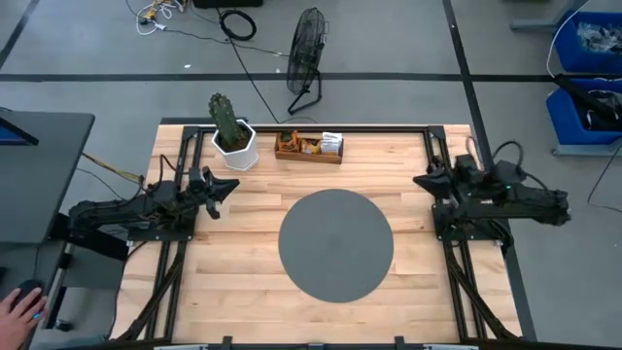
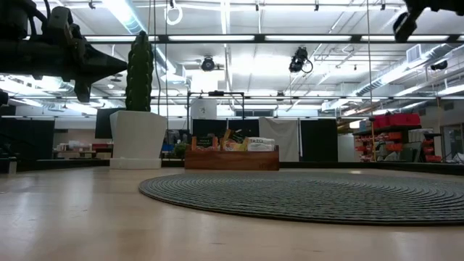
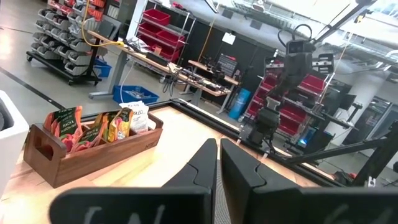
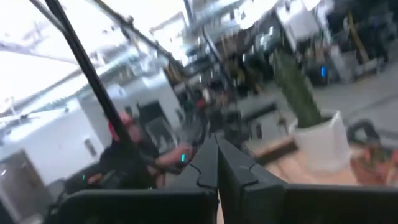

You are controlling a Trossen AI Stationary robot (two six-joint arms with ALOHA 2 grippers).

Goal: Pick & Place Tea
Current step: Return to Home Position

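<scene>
Left gripper and right gripper, fingers together, flank my tray of tea; homing, I judge, needs only parking.

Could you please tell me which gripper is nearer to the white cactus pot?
Left. The left gripper hangs close beside the pot; the right gripper is far off on the opposite side.

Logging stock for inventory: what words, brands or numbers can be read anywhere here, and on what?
"TAZO", as far as it can be made out: on the white sachet at the right end of the wooden organizer.
Labels on the other tea sachets: printed, but too small and blurred to read.
Nothing else shows legible text.
</scene>
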